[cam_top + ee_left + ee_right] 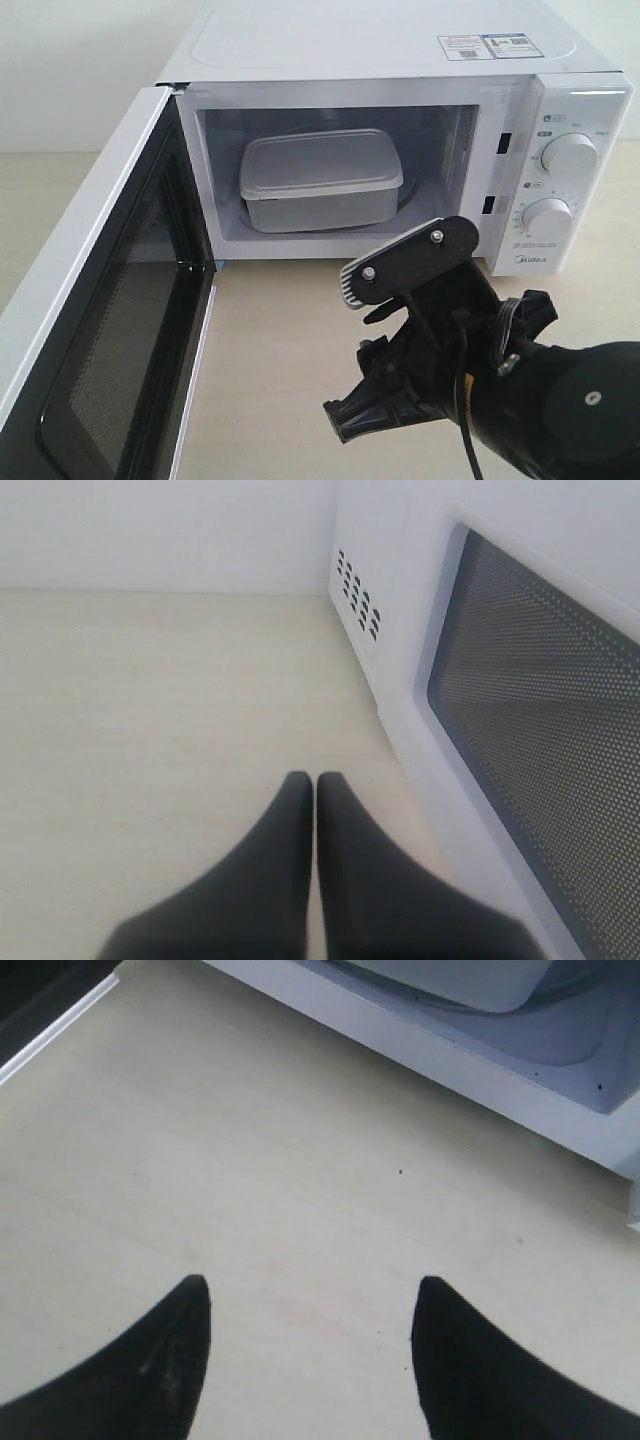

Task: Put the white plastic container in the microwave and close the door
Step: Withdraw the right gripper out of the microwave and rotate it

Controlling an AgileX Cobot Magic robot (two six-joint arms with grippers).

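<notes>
**A:** What's the biggest thing here?

**B:** One pale tabletop (290,330) with a faint wood grain, matte and flat. On it stands one microwave (400,60), a white boxy body with smooth painted metal, filling the upper half of the exterior frame.

**A:** And the door (90,300)?

**B:** One, swung wide open along the left edge of the frame. It has a white outer shell, a glossy black inner frame and a dark rectangular window (120,360) of fine perforated mesh. The left wrist view shows its outer face, with a patch of slanted vent slots (358,595) on the microwave's side beyond it.

**A:** Where's the white plastic container (320,180)?

**B:** One, inside the cavity (225,180), upper centre of the frame. It is a shallow rounded rectangle with a flat rimmed lid on it, and the plastic looks greyish in the shade.

**A:** The grippers?

**B:** Two. The right gripper (312,1285), black and tapered, hangs over the bare table in front of the cavity at lower right, its fingers spread wide with nothing between them. The left gripper (315,777) has its fingers pressed together on nothing, just beside the door's outer face.

**A:** Smaller bits?

**B:** Two round white dials (570,155) are stacked on the right panel. Two rectangular stickers (463,46) lie side by side on top; their print is too small to read.
</notes>
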